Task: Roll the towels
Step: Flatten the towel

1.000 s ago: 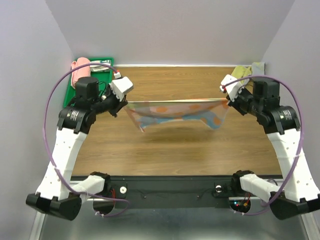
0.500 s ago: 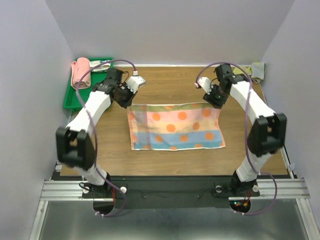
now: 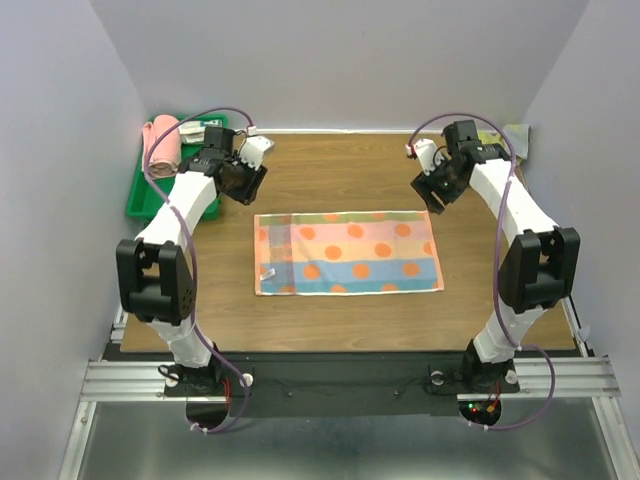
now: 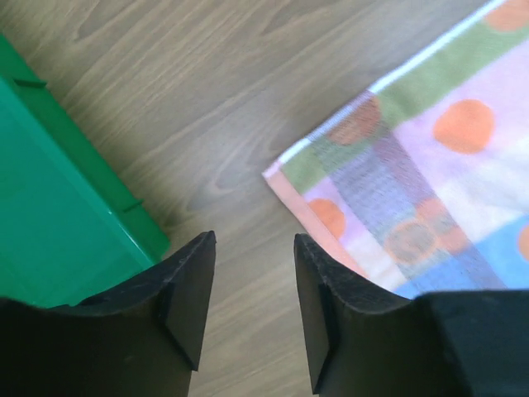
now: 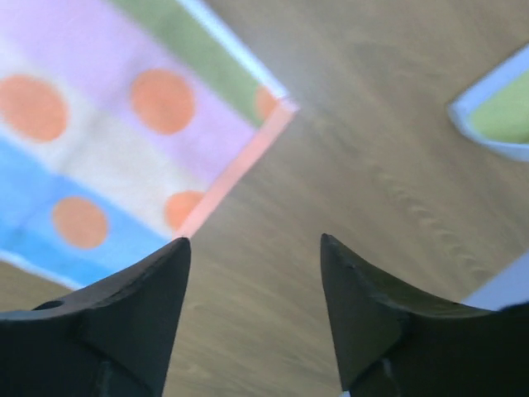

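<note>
A striped towel with orange dots (image 3: 348,252) lies spread flat in the middle of the wooden table. My left gripper (image 3: 244,188) hovers just beyond its far left corner, open, with only bare wood between the fingers (image 4: 254,241); the towel's corner (image 4: 397,165) shows to the right of them. My right gripper (image 3: 437,194) hangs open off the far right corner, also empty (image 5: 254,240), with the towel (image 5: 124,132) to its left. A yellow-green towel (image 3: 508,136) lies bunched at the back right corner, its edge (image 5: 500,116) visible from the right wrist.
A green tray (image 3: 148,188) stands at the back left, its wall (image 4: 58,215) close beside the left fingers. A pink towel roll (image 3: 163,145) rests on its far end. Grey walls close in the table on three sides.
A second ago both grippers held the towel stretched in the air. It has been laid flat, both grippers have opened and let go, and they have drawn back from its far corners.
</note>
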